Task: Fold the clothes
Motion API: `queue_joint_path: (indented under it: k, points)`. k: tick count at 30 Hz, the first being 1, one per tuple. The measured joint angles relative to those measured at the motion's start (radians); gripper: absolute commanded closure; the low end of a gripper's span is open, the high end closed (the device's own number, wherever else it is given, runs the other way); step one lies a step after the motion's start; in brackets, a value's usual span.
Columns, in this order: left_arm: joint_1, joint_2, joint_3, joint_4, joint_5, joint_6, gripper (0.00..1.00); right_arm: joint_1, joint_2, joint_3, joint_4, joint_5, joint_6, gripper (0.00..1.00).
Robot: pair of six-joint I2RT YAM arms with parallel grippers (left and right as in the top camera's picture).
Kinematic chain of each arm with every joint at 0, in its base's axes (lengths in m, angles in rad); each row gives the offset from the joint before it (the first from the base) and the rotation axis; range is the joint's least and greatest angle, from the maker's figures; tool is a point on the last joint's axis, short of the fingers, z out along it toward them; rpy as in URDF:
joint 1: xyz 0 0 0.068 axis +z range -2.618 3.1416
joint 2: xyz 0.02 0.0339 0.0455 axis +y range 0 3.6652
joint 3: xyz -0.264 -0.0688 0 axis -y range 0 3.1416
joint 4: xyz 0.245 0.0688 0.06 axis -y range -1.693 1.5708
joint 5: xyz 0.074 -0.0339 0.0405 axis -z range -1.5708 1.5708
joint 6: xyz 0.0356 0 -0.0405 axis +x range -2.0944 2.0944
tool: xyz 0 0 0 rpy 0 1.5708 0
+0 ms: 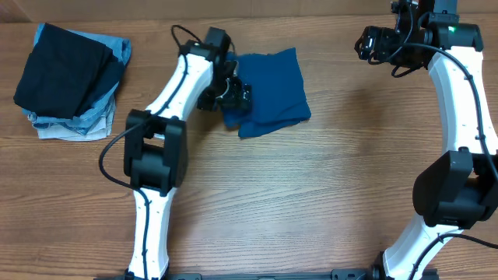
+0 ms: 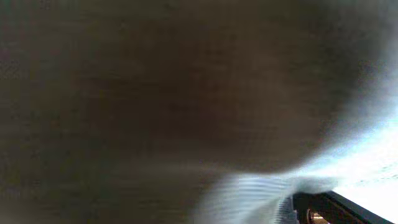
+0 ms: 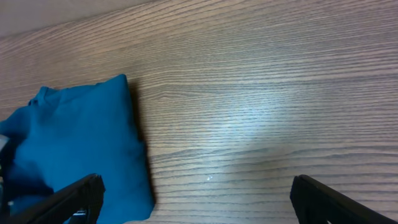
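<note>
Left hand (image 1: pixel 236 95), rumpled blue cloth (image 1: pixel 274 84), woodgrain table (image 1: pixel 327 194)

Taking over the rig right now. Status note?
Left gripper: at the left edge of the blue garment; its wrist view is blurred, so the grip is unclear.
Right gripper: open, empty, far right, well apart from the garment.
Done: stack of folded clothes at the table's far left; blue garment looks folded.
Left: probably move it to the stack.
</note>
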Motion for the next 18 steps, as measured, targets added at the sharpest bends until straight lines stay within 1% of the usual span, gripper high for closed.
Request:
queue_joint_path:
  k: [4, 6, 10, 13, 15, 17, 18]
  points:
    - [0.047, 0.000, 0.000, 0.000, 0.079, -0.019, 0.00, 0.000, 0.000, 0.000, 0.000, 0.000, 0.000, 0.00]
    - [0.046, 0.000, 0.000, 0.002, 0.099, -0.046, 0.00, 0.000, 0.000, 0.000, 0.000, 0.000, 0.000, 0.00]
    - [0.045, 0.000, -0.005, 0.032, 0.195, -0.101, 0.00, 0.000, 0.000, 0.000, 0.000, 0.000, 0.000, 0.00]
    - [0.045, -0.002, -0.060, 0.120, 0.231, -0.159, 0.00, 0.000, 0.000, 0.000, 0.001, 0.000, 0.000, 0.00]
    - [0.045, -0.031, -0.130, 0.239, 0.259, -0.220, 0.00, 0.000, 0.000, 0.000, 0.000, 0.000, -0.001, 0.00]
    - [0.045, -0.048, -0.178, 0.323, 0.291, -0.260, 0.03, 0.000, 0.000, 0.000, 0.000, 0.000, 0.000, 0.00]
    - [0.045, -0.050, -0.185, 0.337, 0.300, -0.267, 0.06, 0.000, 0.000, 0.000, 0.000, 0.000, 0.000, 0.00]
